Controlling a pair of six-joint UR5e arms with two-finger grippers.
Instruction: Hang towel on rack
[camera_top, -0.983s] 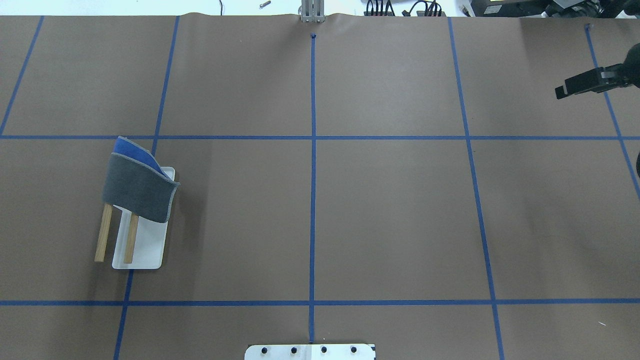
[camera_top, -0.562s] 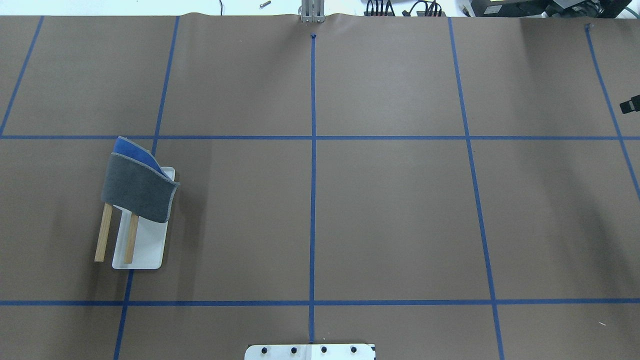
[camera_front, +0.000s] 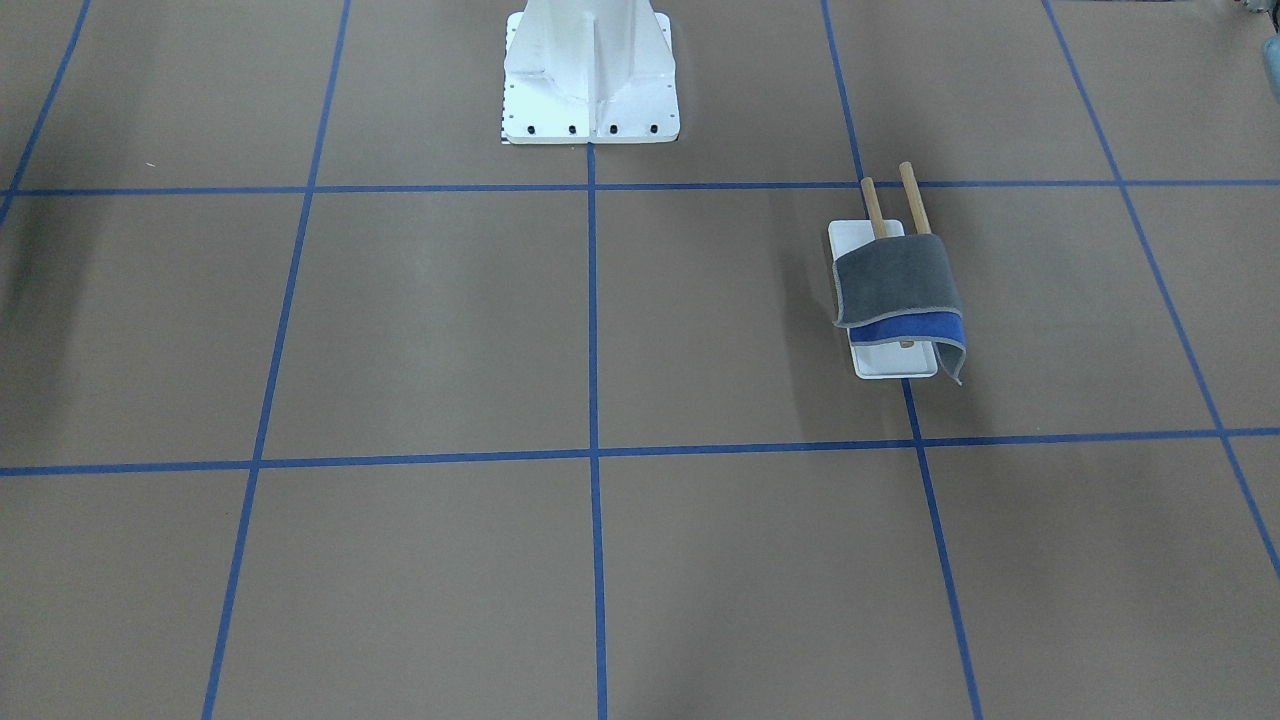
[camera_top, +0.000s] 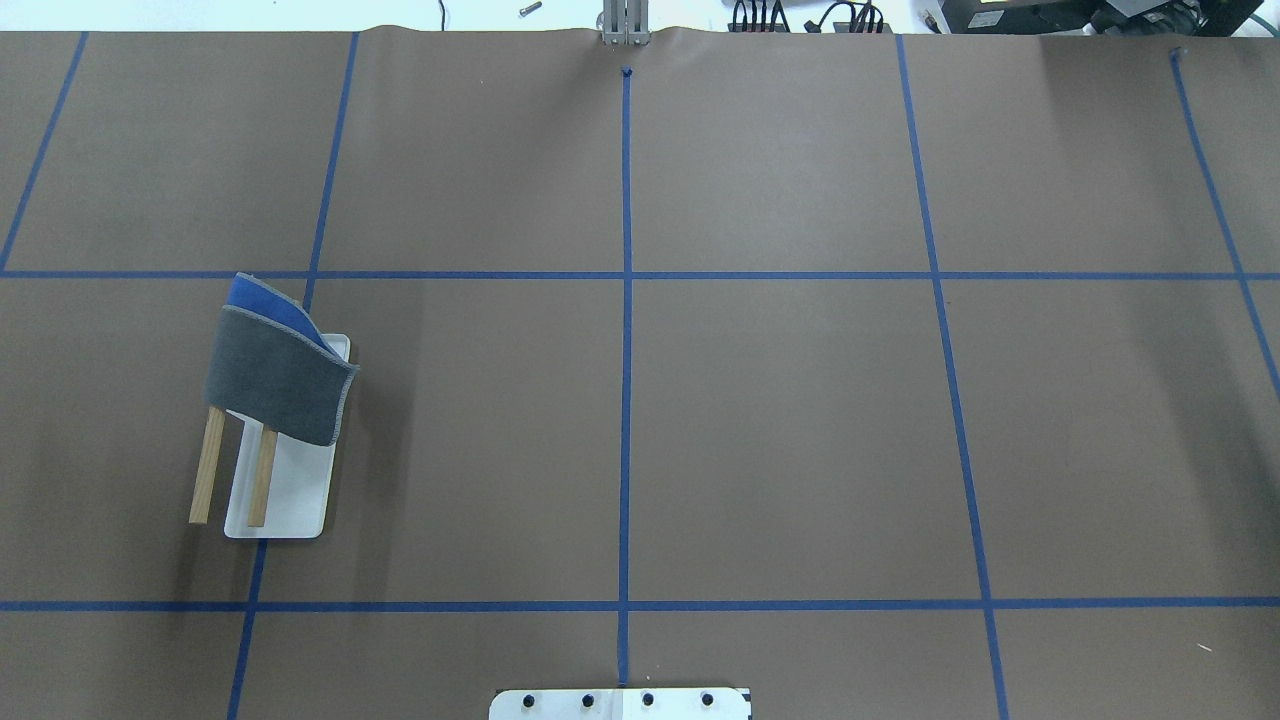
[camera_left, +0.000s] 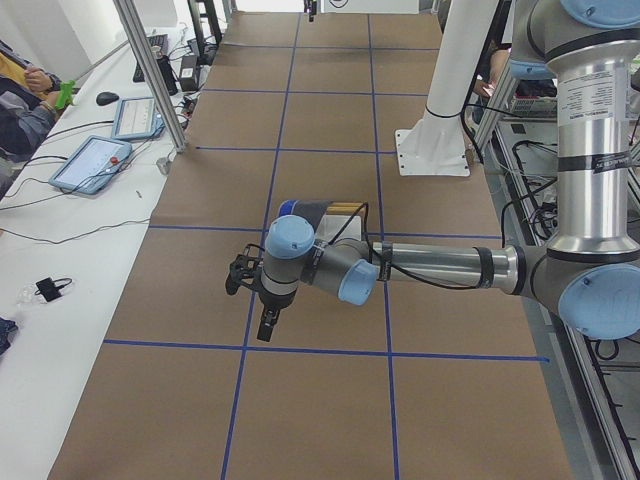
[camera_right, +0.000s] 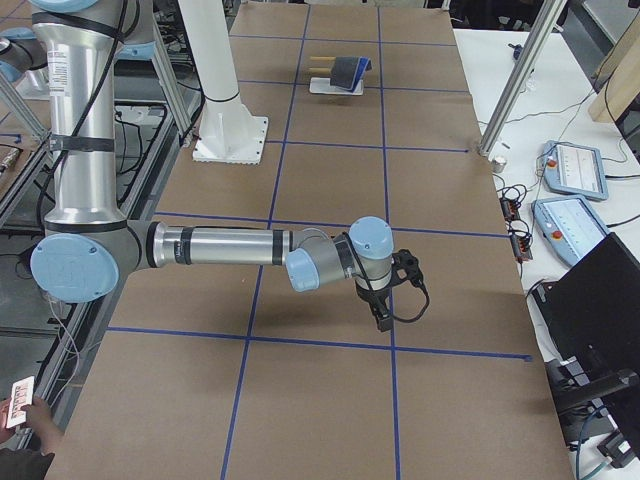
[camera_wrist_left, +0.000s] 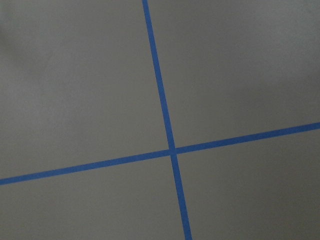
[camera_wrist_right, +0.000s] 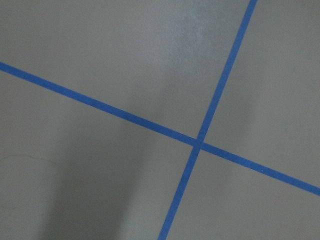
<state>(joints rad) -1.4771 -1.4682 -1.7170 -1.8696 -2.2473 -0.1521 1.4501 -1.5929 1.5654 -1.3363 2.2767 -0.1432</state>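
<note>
Grey face up, the towel (camera_top: 275, 390) lies draped across the top of the rack (camera_top: 290, 500), apart from the left gripper (camera_left: 264, 322) and far from the right gripper (camera_right: 382, 314). How far either is open cannot be told; neither holds the towel. The hang looks finished, so the cloth is best left undisturbed.

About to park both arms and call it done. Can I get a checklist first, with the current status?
1. The towel is draped across both rods of the rack: ok.
2. The rack stands upright on its base: ok.
3. The towel's hanging corner is off the table: cannot tell.
4. The left gripper is apart from the rack: ok.
5. The right gripper is far from the rack: ok.
6. Each gripper open or shut: cannot tell.
</note>
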